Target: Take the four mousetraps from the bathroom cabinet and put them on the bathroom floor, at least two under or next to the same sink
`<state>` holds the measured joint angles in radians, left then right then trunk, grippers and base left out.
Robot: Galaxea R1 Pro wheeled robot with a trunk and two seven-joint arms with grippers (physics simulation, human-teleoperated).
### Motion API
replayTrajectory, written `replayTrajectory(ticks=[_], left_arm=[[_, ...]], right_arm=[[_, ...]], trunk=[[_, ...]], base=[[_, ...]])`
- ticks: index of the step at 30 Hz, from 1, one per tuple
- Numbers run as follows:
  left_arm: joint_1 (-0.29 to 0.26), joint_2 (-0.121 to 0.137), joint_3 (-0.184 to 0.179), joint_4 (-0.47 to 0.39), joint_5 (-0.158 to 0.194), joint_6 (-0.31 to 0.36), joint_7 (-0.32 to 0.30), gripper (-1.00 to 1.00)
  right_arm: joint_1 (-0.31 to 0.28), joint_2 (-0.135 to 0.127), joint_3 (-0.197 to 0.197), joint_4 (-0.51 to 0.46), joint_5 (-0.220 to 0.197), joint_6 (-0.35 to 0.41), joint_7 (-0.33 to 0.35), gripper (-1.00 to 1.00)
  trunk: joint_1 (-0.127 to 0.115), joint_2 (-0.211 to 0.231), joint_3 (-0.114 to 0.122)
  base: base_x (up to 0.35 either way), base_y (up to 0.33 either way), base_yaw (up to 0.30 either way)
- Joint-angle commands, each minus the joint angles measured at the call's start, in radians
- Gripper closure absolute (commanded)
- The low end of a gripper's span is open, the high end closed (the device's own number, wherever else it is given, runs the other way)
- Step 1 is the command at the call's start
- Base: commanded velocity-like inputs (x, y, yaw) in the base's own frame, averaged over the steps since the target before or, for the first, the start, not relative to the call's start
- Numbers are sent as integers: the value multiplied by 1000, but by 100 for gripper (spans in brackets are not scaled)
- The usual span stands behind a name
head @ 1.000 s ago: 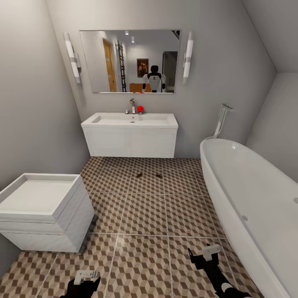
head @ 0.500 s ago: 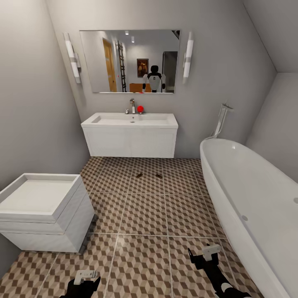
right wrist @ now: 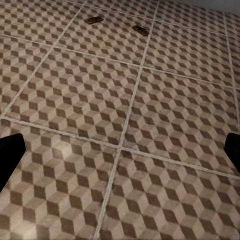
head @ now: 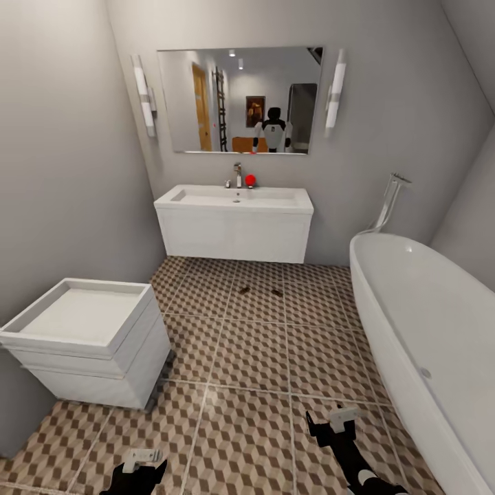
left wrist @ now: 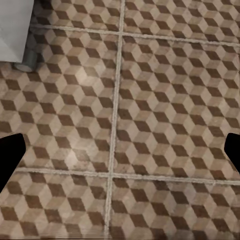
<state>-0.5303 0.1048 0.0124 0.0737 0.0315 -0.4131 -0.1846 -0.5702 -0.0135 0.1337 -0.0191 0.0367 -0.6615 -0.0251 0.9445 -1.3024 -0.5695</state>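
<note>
From the head, two mousetraps (head: 243, 290) (head: 276, 293) lay on the bathroom floor (head: 254, 357) just in front of the sink (head: 234, 199), far ahead of both hands. The right gripper (head: 328, 421) was nearer to them than the left gripper (head: 141, 458).

At the left wrist, the fingers were spread wide, holding nothing, over bare tiles.

At the right wrist, the fingers were spread too, empty. Both traps (right wrist: 92, 20) (right wrist: 140, 30) lay far ahead, their long sides slanting across.

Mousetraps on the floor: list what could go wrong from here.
1. Only two mousetraps lie on the floor in front of the sink; the base could roll over them when it returns.
2. Both end effectors, left and right, are open and empty; such tiny plates may slip from a grasp.
</note>
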Motion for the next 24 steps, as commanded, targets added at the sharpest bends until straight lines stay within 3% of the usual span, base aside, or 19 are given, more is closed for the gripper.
replayTrajectory(ticks=[1,24], left_arm=[[-2,0,1,5,4,-6,-5,-100],[-2,0,1,5,4,-6,-5,-100]], right_arm=[[0,0,3,1,4,-3,-9,-100],[0,1,3,1,3,-3,-19,-100]], trunk=[[0,-1,-2],[0,-1,-13]], base=[[0,0,254],[0,0,270]])
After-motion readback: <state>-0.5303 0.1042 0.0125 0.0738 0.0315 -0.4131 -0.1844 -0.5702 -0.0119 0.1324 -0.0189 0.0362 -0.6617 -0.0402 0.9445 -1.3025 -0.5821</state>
